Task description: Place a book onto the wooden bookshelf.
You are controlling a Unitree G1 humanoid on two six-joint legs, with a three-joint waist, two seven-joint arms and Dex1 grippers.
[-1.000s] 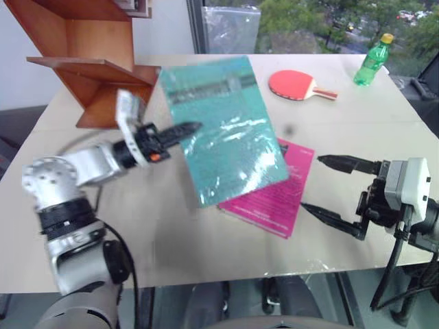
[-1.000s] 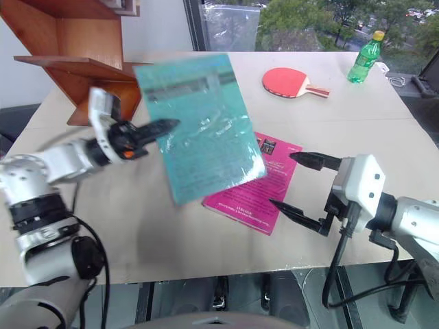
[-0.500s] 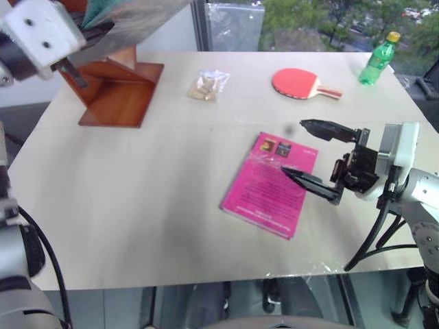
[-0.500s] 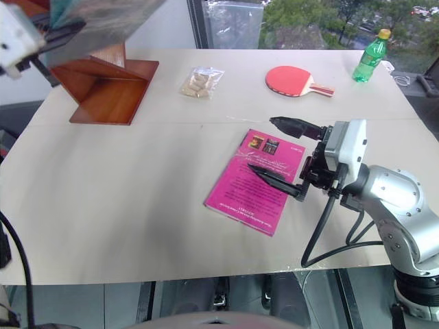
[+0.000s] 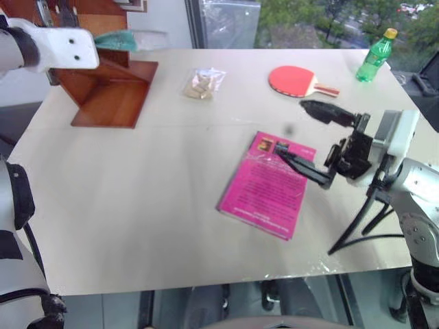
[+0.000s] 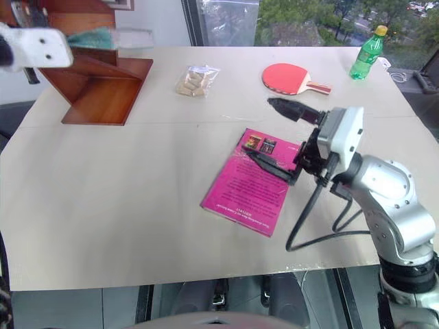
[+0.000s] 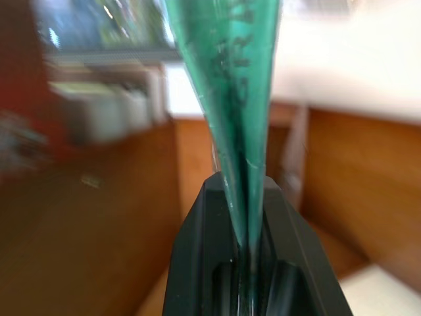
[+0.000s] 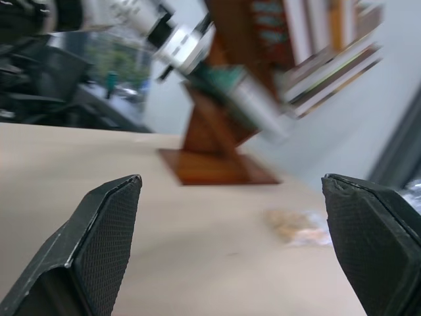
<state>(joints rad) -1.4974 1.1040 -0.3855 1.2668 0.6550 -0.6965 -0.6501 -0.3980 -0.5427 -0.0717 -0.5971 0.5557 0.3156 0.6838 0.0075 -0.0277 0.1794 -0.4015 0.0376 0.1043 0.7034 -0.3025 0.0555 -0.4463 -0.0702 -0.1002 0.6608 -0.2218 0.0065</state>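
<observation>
Left wrist view shows you the left gripper (image 7: 250, 253) clamped tight on the teal book (image 7: 230, 99), held edge-on right at the wooden bookshelf (image 5: 110, 92). Well away from the bookshelf, your right gripper (image 5: 312, 140) hangs wide apart and empty above the pink book (image 5: 264, 188) on the counter (image 5: 137, 205).

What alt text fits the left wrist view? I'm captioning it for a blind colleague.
The left gripper is shut on the teal-green book, seen edge-on and rising from between its black fingers. Behind it stand the reddish-brown boards of the wooden bookshelf.
</observation>
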